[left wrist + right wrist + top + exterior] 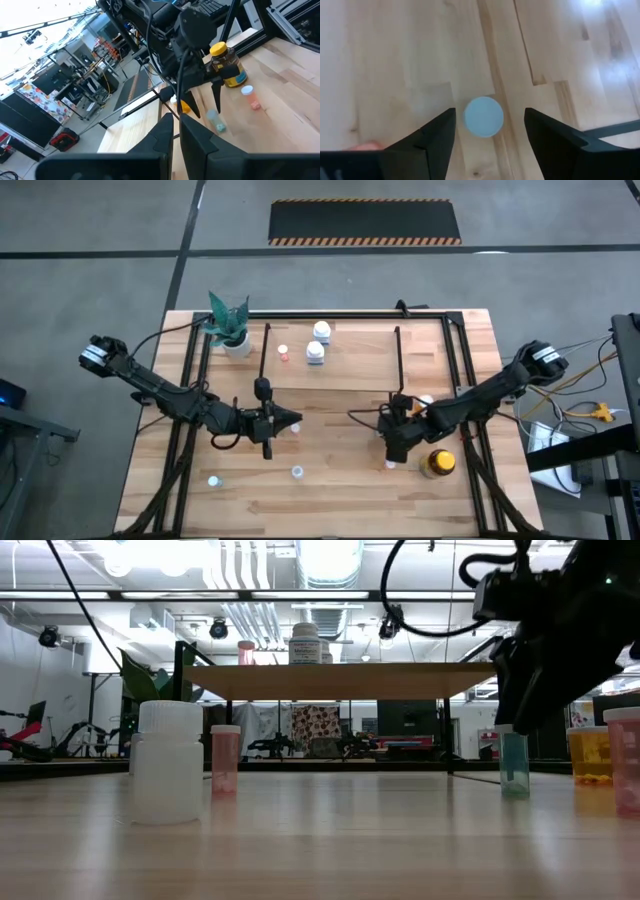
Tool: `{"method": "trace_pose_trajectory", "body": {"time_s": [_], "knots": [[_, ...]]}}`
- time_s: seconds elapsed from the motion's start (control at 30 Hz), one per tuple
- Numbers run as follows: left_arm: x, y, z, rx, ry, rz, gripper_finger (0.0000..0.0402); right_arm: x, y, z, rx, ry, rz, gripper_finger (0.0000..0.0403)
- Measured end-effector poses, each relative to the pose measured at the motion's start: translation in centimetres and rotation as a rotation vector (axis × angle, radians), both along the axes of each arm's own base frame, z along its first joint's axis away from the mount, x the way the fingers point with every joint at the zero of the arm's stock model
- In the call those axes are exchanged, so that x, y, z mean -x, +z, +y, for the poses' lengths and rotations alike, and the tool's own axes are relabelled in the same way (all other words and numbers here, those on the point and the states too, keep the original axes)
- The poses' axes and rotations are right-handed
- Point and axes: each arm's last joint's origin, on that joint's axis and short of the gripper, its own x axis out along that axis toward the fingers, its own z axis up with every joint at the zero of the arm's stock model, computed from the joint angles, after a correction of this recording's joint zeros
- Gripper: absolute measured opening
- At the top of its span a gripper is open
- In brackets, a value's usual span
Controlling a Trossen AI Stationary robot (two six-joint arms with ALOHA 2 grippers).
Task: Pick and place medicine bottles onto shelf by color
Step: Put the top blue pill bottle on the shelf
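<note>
Hovering over a pale blue cap (483, 116), the right gripper (487, 131) has its fingers spread wide, one on each side of that small bottle and touching neither; the bottle stands on the table (340, 500) in front of the shelf (360, 355). Just beside it, toward the table's right front, stands the amber bottle (438, 464) with a yellow lid, holding something yellow, and a tiny pink one (252, 97) with a white cap. The shelf carries two white bottles (319, 340) and a small white-capped one (284, 352), grouped near its left half; its right half lies bare. A potted plant (231, 325) sits at the shelf's back left corner. The left gripper (290, 420) hangs high over table centre, fingers pressed together on nothing. Two more small bottles (297, 472) stand apart near the front left, with open wood around them.
</note>
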Motion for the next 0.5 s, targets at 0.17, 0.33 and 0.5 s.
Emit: {"method": "trace_pose_trajectory", "body": {"time_s": [0.17, 0.33, 0.5], "knots": [[0.0, -0.03, 0.01, 0.0, 0.0, 0.001, 0.0013, -0.21, -0.64, -0.01, 0.012, -0.004, 0.024, 0.0211], [0.03, -0.25, 0.02, -0.003, 0.0, 0.007, 0.0013, -0.27, -0.78, 0.05, 0.014, -0.003, 0.029, 0.0184], [0.06, -0.39, 0.04, -0.004, 0.002, 0.01, 0.0013, -0.38, -0.66, 0.12, 0.004, 0.0, 0.021, 0.0148]]}}
